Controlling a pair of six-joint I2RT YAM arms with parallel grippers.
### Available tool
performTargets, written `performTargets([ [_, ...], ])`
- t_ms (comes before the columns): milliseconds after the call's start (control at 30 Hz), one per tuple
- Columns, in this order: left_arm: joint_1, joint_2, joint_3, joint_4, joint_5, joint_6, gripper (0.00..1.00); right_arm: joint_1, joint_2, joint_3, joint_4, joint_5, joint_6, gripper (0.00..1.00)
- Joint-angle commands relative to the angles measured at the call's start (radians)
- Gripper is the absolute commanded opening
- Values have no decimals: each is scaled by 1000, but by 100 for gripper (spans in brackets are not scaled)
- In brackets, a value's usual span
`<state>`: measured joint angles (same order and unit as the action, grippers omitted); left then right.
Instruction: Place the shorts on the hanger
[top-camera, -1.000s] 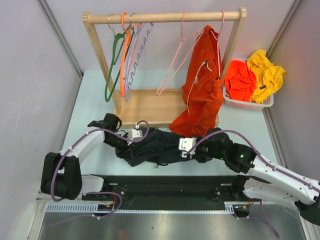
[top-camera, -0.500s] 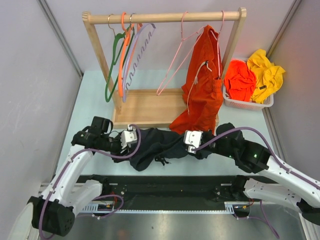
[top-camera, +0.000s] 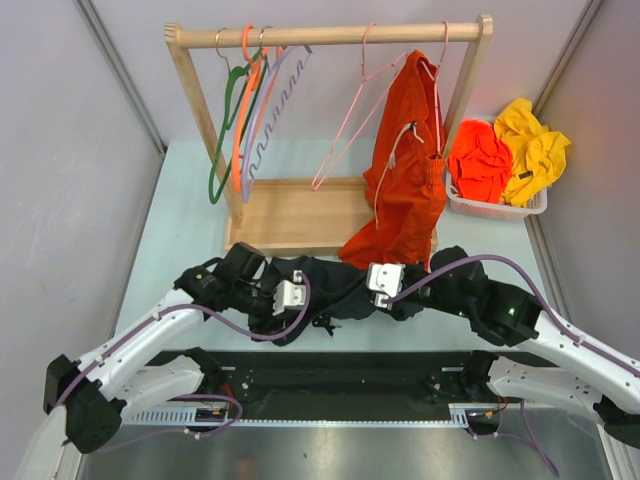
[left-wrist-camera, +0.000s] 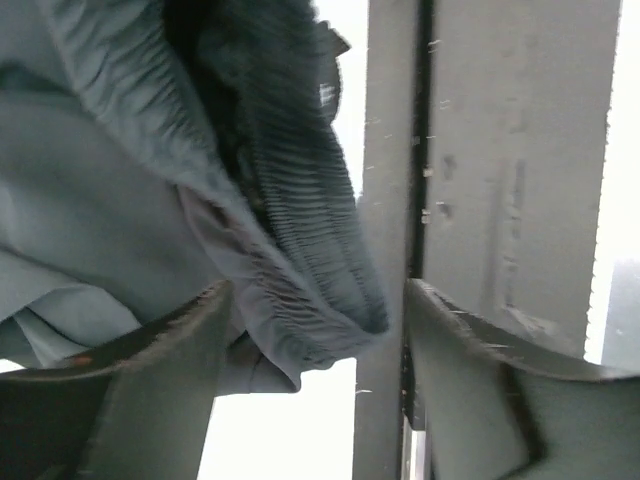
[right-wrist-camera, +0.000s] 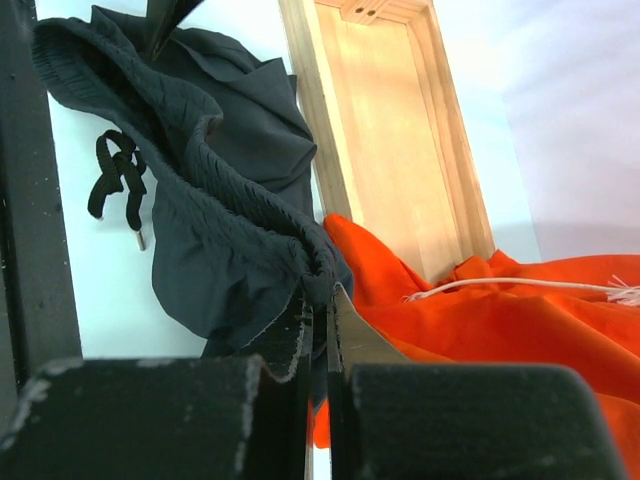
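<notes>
The black shorts (top-camera: 335, 285) lie bunched on the table in front of the rack. My right gripper (top-camera: 367, 290) is shut on their gathered waistband, which shows pinched between its jaws in the right wrist view (right-wrist-camera: 320, 295). My left gripper (top-camera: 290, 312) is open at the shorts' left end. In the left wrist view (left-wrist-camera: 318, 300) the waistband (left-wrist-camera: 300, 250) hangs between the two spread fingers (left-wrist-camera: 150, 380) without being pinched. The pale-pink hanger (top-camera: 340, 140) hangs empty on the rail, left of the orange shorts.
The wooden rack (top-camera: 300, 215) stands behind the shorts. Green, orange and lilac hangers (top-camera: 245, 120) hang at its left. Orange shorts (top-camera: 405, 170) hang at its right and reach the table. A white basket (top-camera: 497, 207) of orange and yellow garments stands at the back right. A black rail (top-camera: 330, 370) runs along the near edge.
My left arm pulled back, then moved right and nearer along the shorts' left end. My right gripper lifted the waistband slightly and has since stayed still.
</notes>
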<state>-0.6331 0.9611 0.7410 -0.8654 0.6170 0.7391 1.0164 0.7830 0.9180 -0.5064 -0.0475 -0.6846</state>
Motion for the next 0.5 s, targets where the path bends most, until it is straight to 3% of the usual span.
performTargets([
  [0, -8, 48, -23, 126, -120, -84, 69, 7, -21, 64, 14, 17, -4, 0],
  [33, -8, 59, -19, 131, -141, -93, 65, 7, -25, 68, 9, 18, -9, 0],
  [67, -8, 60, -9, 123, -161, -98, 48, 7, -30, 73, 6, 24, -12, 0],
  [133, -1, 41, 56, 48, -188, -116, 26, 8, -42, 103, -17, 38, -20, 0],
  [200, 25, -4, 140, -33, -162, -103, 6, 8, -47, 137, -50, 46, -26, 0],
  [233, 32, -37, 171, -105, -145, -87, 1, 8, -50, 183, -58, 46, -27, 0],
  [333, 36, -136, 320, -223, -122, -78, 0, 1, -48, 251, -87, 46, -36, 0],
  [467, 36, -121, 546, -358, -106, -132, 0, 4, -53, 330, -87, 34, -64, 0],
])
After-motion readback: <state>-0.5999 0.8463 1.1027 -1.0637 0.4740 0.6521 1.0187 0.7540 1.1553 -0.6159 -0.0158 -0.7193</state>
